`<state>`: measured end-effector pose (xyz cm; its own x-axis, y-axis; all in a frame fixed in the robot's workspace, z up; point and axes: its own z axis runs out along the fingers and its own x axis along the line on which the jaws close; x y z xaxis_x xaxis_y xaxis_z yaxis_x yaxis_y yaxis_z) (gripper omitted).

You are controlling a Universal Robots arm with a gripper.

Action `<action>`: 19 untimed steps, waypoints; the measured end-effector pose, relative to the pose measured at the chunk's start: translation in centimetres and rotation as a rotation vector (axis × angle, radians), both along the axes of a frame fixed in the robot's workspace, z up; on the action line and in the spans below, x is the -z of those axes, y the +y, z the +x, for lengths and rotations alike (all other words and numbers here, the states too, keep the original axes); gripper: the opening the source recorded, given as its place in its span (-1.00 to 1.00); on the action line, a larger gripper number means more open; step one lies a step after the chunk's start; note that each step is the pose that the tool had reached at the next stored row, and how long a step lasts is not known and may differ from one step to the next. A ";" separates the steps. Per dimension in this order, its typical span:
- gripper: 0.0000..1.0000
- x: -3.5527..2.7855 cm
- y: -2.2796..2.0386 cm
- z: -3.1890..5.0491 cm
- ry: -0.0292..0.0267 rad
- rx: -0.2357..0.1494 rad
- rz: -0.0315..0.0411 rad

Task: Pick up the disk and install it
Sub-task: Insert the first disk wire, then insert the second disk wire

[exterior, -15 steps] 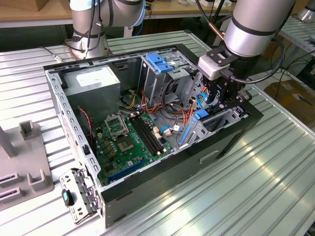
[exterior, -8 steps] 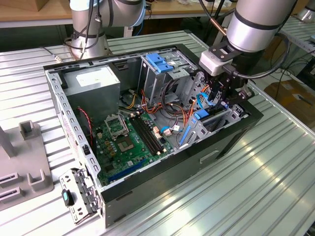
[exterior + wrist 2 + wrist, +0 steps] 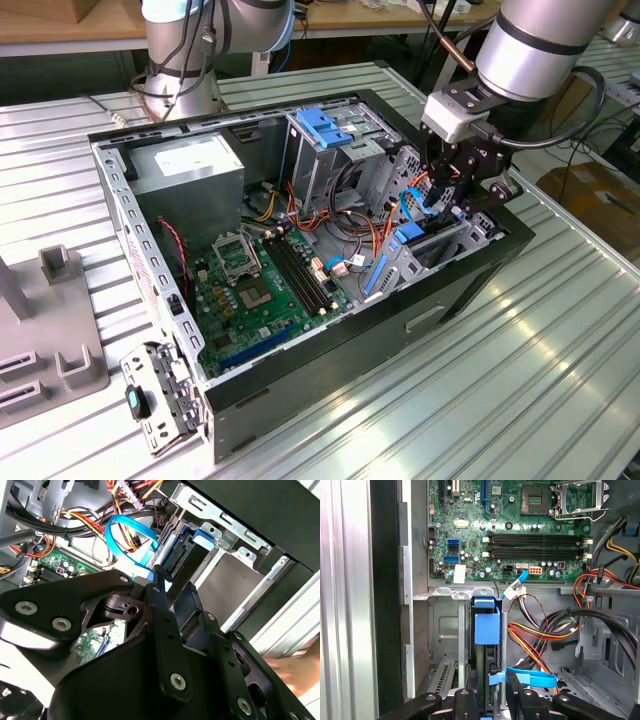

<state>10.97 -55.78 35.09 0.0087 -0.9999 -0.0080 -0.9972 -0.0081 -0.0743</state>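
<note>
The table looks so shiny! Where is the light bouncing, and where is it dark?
Exterior view: light glares off the table's metal ribs, brightest at the exterior view's right, and the case is dimmer inside. First wrist view: the motherboard is evenly lit, with shadow in the slot beside the disk. Second wrist view: the black gripper looks dark against the pale bay.

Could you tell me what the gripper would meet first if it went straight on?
Most likely the disk, on edge in the drive cage ahead of the gripper; depth is unclear, so they may already touch.
</note>
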 end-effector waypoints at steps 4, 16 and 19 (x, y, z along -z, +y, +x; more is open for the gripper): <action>-0.29 0.00 0.00 0.24 0.0212 0.006 0.0000; -0.29 0.00 0.00 0.54 0.0407 0.015 -0.0004; -0.29 0.00 0.00 0.54 0.0409 0.015 -0.0004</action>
<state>11.51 -55.78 35.09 -0.0062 -1.0000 -0.0077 -0.9994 0.0065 -0.0334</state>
